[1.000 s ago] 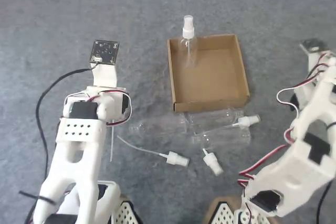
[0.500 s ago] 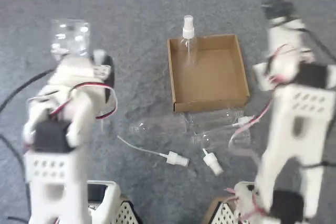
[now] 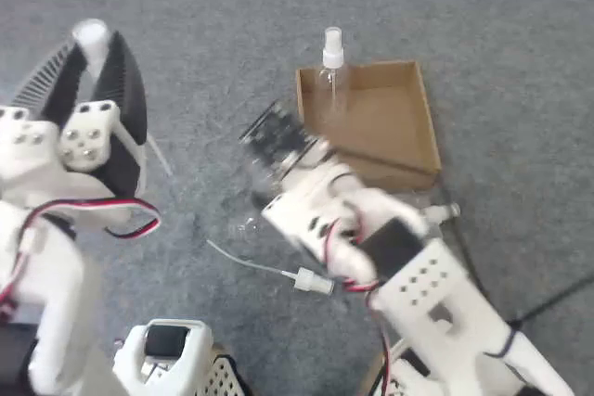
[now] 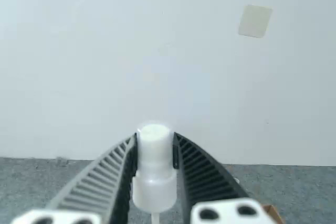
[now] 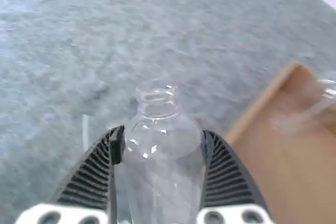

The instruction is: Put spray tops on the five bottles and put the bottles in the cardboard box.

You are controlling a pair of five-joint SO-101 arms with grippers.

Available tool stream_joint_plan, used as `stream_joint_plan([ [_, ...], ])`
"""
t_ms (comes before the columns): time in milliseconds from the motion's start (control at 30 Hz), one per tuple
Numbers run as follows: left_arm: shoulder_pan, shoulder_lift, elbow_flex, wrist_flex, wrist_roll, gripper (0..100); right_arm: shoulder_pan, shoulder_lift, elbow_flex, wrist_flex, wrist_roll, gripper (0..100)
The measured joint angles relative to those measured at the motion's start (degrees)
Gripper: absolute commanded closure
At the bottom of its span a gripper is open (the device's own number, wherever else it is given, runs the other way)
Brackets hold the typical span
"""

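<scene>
My left gripper (image 3: 93, 41) is raised at the far left and shut on a white spray top (image 3: 91, 32), whose thin dip tube (image 3: 156, 156) hangs below it. In the left wrist view the spray top (image 4: 154, 166) sits between the black fingers. My right gripper (image 5: 160, 136) is shut on a clear bottle (image 5: 160, 150) with an open neck. It is held just to the left of the cardboard box (image 3: 413, 127). A capped bottle (image 3: 332, 67) stands at the box's far left corner.
A loose spray top with a long tube (image 3: 311, 281) lies on the grey carpet in front of the right arm (image 3: 371, 238). Another spray top (image 3: 447, 211) pokes out beside that arm. The arm covers the bottles lying in front of the box (image 5: 294, 145).
The right arm has swung from the right side to the centre in front of the box and now holds a bottle. The left gripper has come up at the far left with the spray top.
</scene>
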Motion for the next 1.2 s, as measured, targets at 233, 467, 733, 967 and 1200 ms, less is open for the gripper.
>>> stream_joint_plan([
  [233, 0.0, 2.7, -0.5, 0.1, 4.0, 98, -4.9, -0.2, 5.4, -8.5, -2.9, 99.0],
  [467, 4.0, 7.6, -0.1, 0.1, 4.7, 98, -5.8, -0.3, 10.3, -12.4, -3.1, 99.2],
  [733, 4.6, 8.4, 7.0, -1.8, 4.7, 98, -5.8, -4.0, 23.3, -31.5, -3.3, 99.2],
  [967, 5.4, 8.5, 13.4, -5.2, 4.7, 98, -5.9, -15.1, 29.2, -34.7, -4.7, 99.2],
  [1200, 9.8, 8.4, 15.2, -6.2, 4.7, 98, -5.9, -16.4, 30.3, -34.7, -7.3, 99.2],
])
